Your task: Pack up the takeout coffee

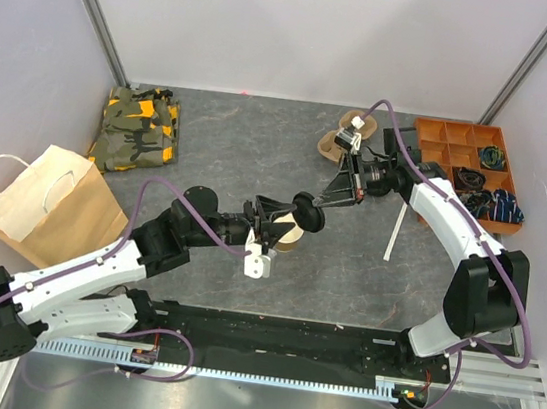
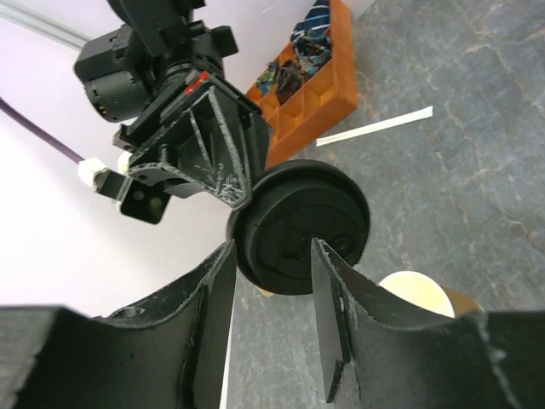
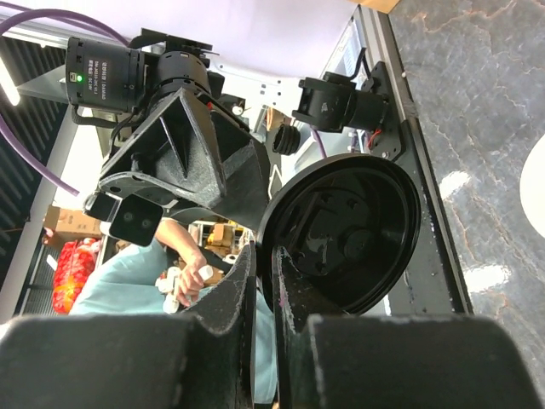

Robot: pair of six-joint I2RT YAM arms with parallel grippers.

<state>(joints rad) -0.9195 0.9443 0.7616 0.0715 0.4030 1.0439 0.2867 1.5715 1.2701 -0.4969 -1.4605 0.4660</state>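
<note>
The black lid [image 1: 308, 212] is pinched by its rim in my right gripper [image 1: 324, 204], held on edge in the air over the table's middle. In the right wrist view the fingers [image 3: 255, 281] are shut on the edge of the lid [image 3: 345, 230]. My left gripper [image 1: 278, 215] is open right beside it; in the left wrist view its tips [image 2: 272, 256] stand in front of the lid [image 2: 298, 226] without closing on it. The tan paper cup [image 1: 288, 236] stands open-mouthed on the table just below, also in the left wrist view [image 2: 419, 294].
A brown paper bag [image 1: 47, 203] with white handles lies at the left. A camouflage cloth [image 1: 138, 129] lies behind it. The pulp carrier [image 1: 340, 143] sits at the back, an orange organiser tray [image 1: 441, 144] at the back right, and a white strip [image 1: 395, 231] right of centre.
</note>
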